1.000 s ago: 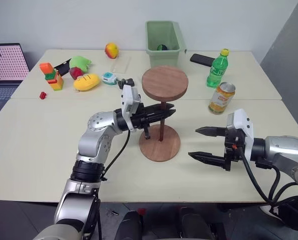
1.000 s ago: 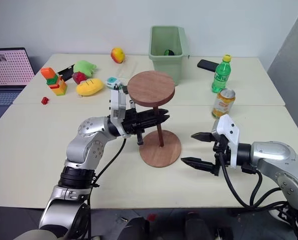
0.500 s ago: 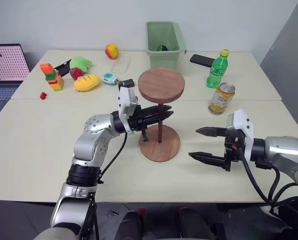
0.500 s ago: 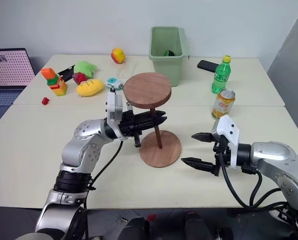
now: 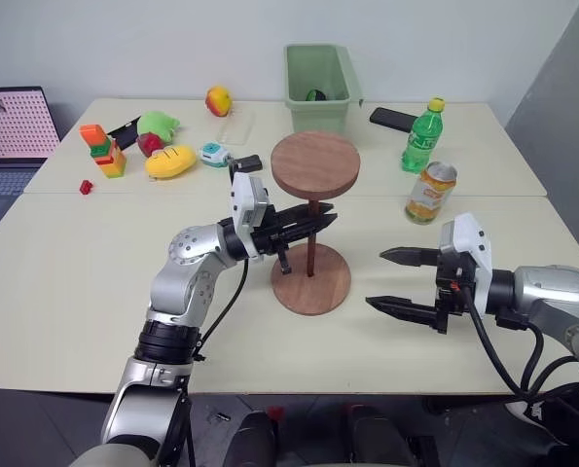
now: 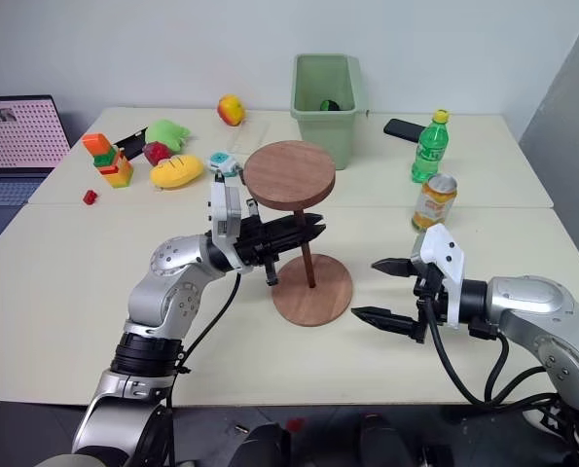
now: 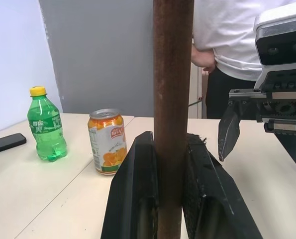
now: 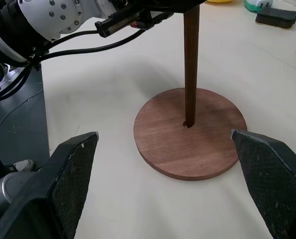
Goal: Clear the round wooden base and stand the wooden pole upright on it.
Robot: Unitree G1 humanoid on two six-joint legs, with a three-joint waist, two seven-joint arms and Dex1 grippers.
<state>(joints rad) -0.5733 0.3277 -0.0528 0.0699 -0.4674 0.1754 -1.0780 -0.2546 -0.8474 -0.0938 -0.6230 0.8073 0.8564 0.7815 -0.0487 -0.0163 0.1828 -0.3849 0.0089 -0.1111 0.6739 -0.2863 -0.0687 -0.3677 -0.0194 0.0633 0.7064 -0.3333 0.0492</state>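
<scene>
The round wooden base [image 5: 311, 282] lies flat on the table in front of me, with nothing else resting on it. The wooden pole [image 5: 311, 248] rises from it, its lower end at the base's centre hole [image 8: 188, 123] and its fixed disc [image 5: 315, 163] on top, leaning slightly. My left gripper [image 5: 318, 222] is shut on the rod just under that disc, and its fingers [image 7: 138, 199] squeeze the rod [image 7: 172, 74] from both sides. My right gripper [image 5: 375, 277] is open just right of the base, touching nothing.
An orange drink can [image 5: 431, 191], a green bottle [image 5: 420, 134] and a black phone [image 5: 393, 117] stand at the right rear. A green bin [image 5: 320, 73] is behind the pole. Toys [image 5: 167, 159] and a laptop [image 5: 12, 126] are at the left. A person [image 7: 227, 40] stands beyond the table.
</scene>
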